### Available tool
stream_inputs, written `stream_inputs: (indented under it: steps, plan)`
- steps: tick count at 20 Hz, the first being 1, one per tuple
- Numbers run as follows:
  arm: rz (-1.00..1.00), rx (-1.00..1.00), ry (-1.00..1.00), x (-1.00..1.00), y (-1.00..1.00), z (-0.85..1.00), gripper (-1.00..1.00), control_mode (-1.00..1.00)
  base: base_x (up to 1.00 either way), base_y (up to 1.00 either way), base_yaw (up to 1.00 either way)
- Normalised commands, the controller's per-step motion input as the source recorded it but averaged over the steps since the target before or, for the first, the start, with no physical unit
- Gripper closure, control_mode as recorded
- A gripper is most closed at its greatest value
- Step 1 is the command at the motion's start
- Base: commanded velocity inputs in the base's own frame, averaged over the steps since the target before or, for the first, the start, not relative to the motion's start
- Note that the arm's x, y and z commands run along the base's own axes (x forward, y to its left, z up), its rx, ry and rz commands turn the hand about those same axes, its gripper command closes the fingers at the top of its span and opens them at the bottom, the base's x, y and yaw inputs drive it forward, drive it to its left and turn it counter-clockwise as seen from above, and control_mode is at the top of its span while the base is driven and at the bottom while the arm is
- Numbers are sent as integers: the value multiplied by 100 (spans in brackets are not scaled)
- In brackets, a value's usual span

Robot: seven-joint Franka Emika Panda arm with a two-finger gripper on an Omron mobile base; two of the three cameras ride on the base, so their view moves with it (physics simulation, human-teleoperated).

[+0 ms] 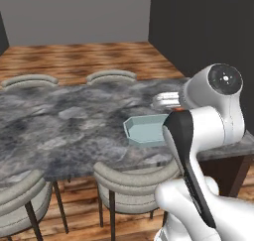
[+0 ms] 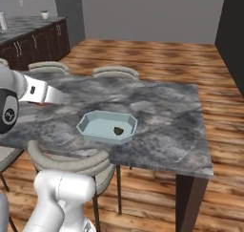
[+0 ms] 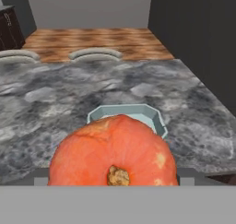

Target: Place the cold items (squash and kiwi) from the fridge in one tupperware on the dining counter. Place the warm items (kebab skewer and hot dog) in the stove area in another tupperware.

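Over the dining counter now, grey marble top under the arm. Squash right up against the hand camera, big, round and orange, brown stem scar facing the lens, hiding the fingertips completely. Carried at the gripper by the look of it, though cannot tell how wide the jaws stand or where the pads touch; fingers buried behind the fruit. Just beyond the squash in the hand view, a pale blue tupperware, octagonal, open-topped, rim peeking out above the orange curve. Same tupperware seen from the right base view sitting flat on the counter, close to the near edge, with a small dark brown kiwi lying inside, right of its middle. From the left base view, tupperware partly hidden behind the robot's forearm, left half showing. Squash not in the tupperware yet, short of it on the robot's side, held up above the counter. Wrist section of the arm stretching out from the left of the right base view towards the tupperware, a sliver of orange just under it. Grey upholstered chairs tucked in along the near edge of the counter, two more on the far side. Wooden floor all round the counter, dark wall to its right
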Motion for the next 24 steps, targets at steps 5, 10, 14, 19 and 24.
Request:
stream_inputs:
  steps: [5,10,14,19,24]
  plan:
    - [0,0,0,0,0,0,100,100,87,-39,-12]
    - [-1,17,22,60,-22,-17,100,-100,40,-8,-4]
    - [4,17,63,100,-27,-66,100,-100,0,0,0]
    - [4,4,60,100,-7,-72,100,-100,0,0,0]
    - [6,0,40,95,0,-66,100,-100,0,0,0]
